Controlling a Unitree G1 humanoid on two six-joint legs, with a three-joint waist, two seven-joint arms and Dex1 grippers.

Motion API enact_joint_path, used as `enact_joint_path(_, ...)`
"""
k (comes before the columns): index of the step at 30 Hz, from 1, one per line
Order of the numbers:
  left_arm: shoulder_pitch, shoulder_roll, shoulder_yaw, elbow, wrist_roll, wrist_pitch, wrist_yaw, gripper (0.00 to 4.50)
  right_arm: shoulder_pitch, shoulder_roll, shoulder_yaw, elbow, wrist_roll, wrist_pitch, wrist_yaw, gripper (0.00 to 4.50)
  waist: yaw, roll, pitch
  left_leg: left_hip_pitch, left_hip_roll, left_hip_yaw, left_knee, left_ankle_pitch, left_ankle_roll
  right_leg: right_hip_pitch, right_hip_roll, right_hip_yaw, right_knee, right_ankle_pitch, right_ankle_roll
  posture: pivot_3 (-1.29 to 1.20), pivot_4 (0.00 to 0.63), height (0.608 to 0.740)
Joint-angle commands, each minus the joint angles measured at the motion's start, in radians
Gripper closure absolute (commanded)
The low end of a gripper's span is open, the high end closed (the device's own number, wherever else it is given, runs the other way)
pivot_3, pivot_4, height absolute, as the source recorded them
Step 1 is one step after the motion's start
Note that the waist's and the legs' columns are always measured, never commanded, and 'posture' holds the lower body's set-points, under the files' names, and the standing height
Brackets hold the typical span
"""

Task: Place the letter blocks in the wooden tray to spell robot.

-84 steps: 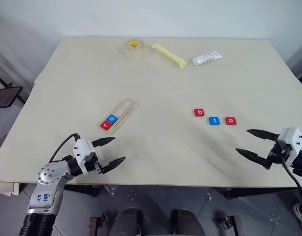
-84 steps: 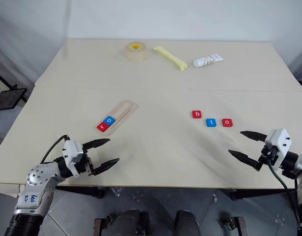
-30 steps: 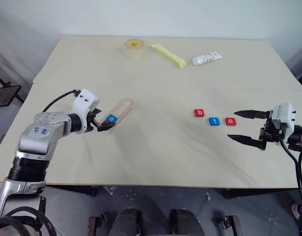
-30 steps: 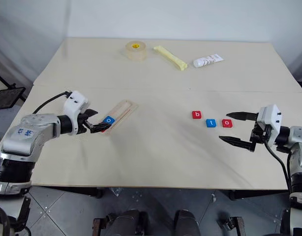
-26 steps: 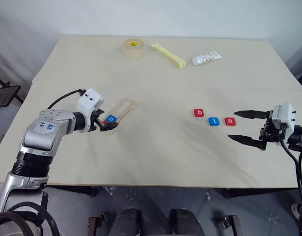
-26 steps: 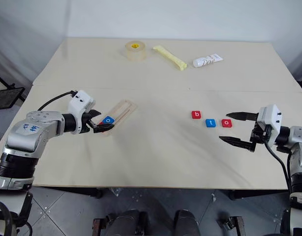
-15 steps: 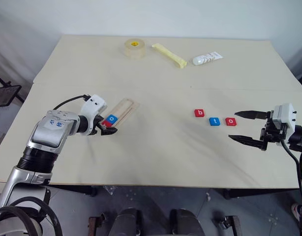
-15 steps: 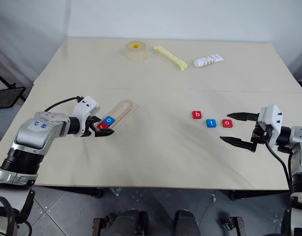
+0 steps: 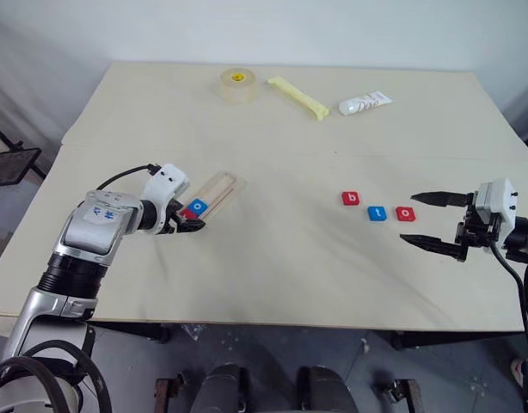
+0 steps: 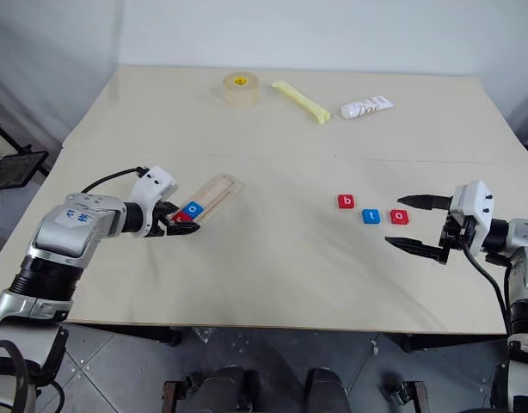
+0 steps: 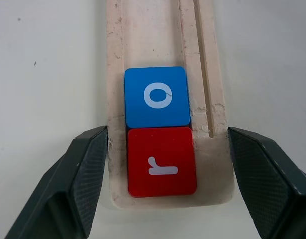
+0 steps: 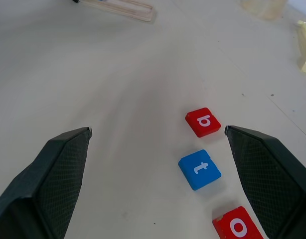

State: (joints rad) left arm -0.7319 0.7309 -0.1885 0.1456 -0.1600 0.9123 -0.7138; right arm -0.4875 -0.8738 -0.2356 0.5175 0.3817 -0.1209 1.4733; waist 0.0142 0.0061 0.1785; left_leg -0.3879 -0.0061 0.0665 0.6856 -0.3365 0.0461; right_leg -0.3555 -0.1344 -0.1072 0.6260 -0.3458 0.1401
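Left gripper [image 11: 165, 164] closed on wooden tray [image 11: 205, 107] end; right gripper [image 10: 419, 225] open, nearer loose b block [image 10: 346, 201], which lies ahead-left of it.

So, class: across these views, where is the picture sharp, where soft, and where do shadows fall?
Left wrist view: white letters on the blue o tile and red r tile read crisp. Right wrist view: the far pale wooden tray looks soft. Left eye view: a faint shadow lies under the left gripper.
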Motion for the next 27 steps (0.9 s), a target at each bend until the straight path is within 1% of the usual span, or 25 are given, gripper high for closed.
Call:
enact_joint_path(1,0.012,0.009,-0.042,0.014,0.039,-0.053,-0.030,1.10,-0.018,-0.025,-0.013,-0.005,0.007,-0.005,-0.001,0.00,0.003,0.000,0.000,0.000,0.000,0.000,0.000,0.000,0.000,0.000,0.000,0.000,0.000,0.000,0.000,0.00,0.150,0.740)
enact_joint_path(6,-0.026,0.015,-0.054,-0.029,0.066,-0.127,-0.077,1.10,-0.013,-0.025,-0.016,-0.009,0.007,-0.004,-0.006,0.00,0.007,0.000,0.000,0.000,0.000,0.000,0.000,0.000,0.000,0.000,0.000,0.000,0.000,0.000,0.000,0.00,0.150,0.740)
enact_joint_path(9,-0.117,-0.015,-0.096,-0.051,0.073,-0.164,-0.141,1.10,-0.002,-0.020,-0.021,-0.022,0.012,0.001,-0.016,0.00,0.012,-0.001,0.000,-0.001,0.000,0.000,0.000,0.000,0.000,0.000,0.000,-0.001,0.000,0.000,0.000,0.00,0.150,0.740)
enact_joint_path(12,-0.185,-0.056,-0.141,-0.039,0.082,-0.192,-0.193,1.10,0.026,-0.017,-0.030,-0.049,0.028,0.007,-0.012,0.00,0.015,-0.001,0.001,-0.005,0.000,-0.003,0.004,0.000,0.000,-0.001,0.000,-0.003,0.000,0.000,0.000,0.00,0.150,0.740)
enact_joint_path(16,-0.251,-0.129,-0.202,-0.016,0.095,-0.215,-0.245,1.10,0.088,-0.016,-0.054,-0.099,0.058,0.006,0.003,0.00,0.010,-0.001,0.001,-0.006,-0.001,-0.003,0.003,0.000,0.000,-0.001,0.001,-0.004,0.000,0.000,0.000,0.00,0.150,0.740)
enact_joint_path(21,-0.279,-0.203,-0.254,-0.002,0.113,-0.234,-0.281,1.10,0.160,-0.021,-0.080,-0.154,0.082,0.005,-0.016,0.00,0.009,-0.002,0.001,-0.006,0.000,-0.002,0.003,0.000,0.000,-0.002,0.001,-0.004,0.000,0.000,0.000,0.00,0.150,0.740)
enact_joint_path(27,-0.297,-0.362,-0.333,0.003,0.137,-0.205,-0.274,1.10,0.347,-0.013,-0.188,-0.285,0.110,0.028,-0.096,0.00,0.022,-0.002,0.001,-0.007,-0.001,-0.004,0.005,-0.001,0.001,-0.002,0.000,-0.004,0.000,0.000,0.000,0.00,0.150,0.740)
